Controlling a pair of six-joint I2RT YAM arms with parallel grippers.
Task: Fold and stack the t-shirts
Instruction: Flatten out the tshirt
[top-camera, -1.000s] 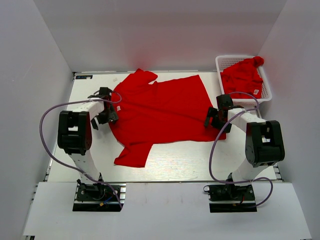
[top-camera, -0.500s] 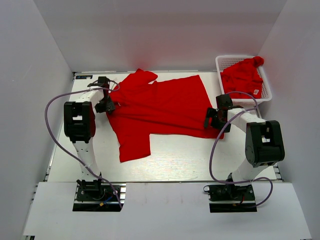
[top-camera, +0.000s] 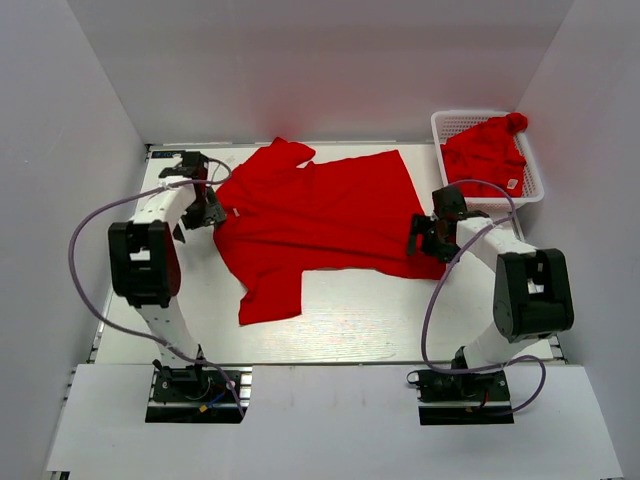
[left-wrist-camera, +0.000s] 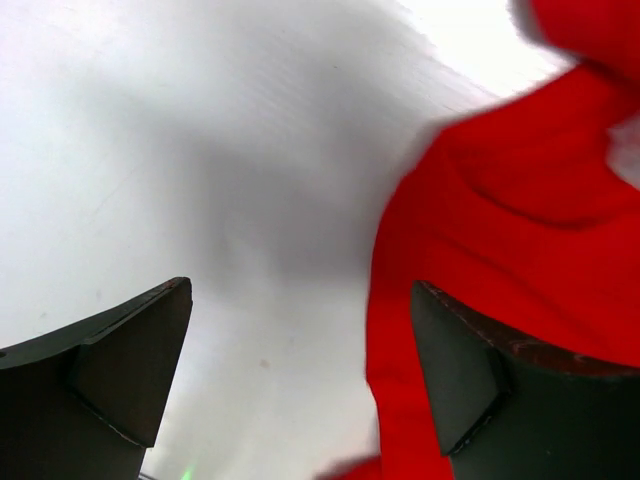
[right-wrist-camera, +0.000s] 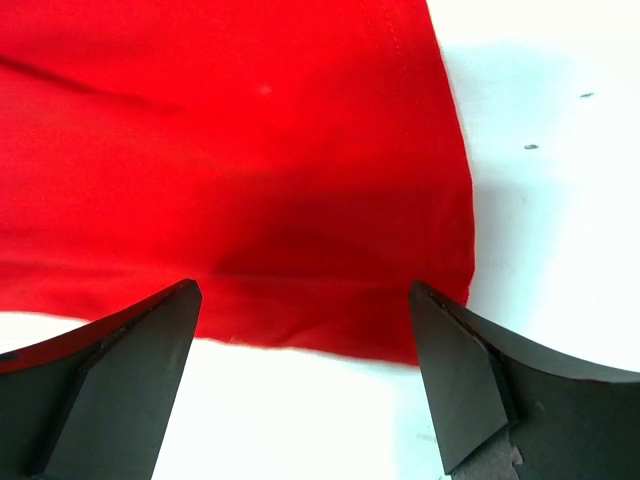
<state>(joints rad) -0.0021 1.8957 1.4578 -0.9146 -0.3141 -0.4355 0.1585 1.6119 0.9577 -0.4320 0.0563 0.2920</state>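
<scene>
Both jaws wide apart beside the flat t-shirt (top-camera: 320, 215); second t-shirt (top-camera: 487, 152) inside white basket (top-camera: 452, 124).

Red t-shirt (right-wrist-camera: 230, 150) corner under right claw (right-wrist-camera: 302, 300), fingers spread wide; white table (right-wrist-camera: 560, 150) alongside.

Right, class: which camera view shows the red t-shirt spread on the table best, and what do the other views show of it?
The top external view: it shows the spread t-shirt almost whole, with both sleeves. The left wrist view catches only a rumpled edge of it; the right wrist view only a hem corner.
</scene>
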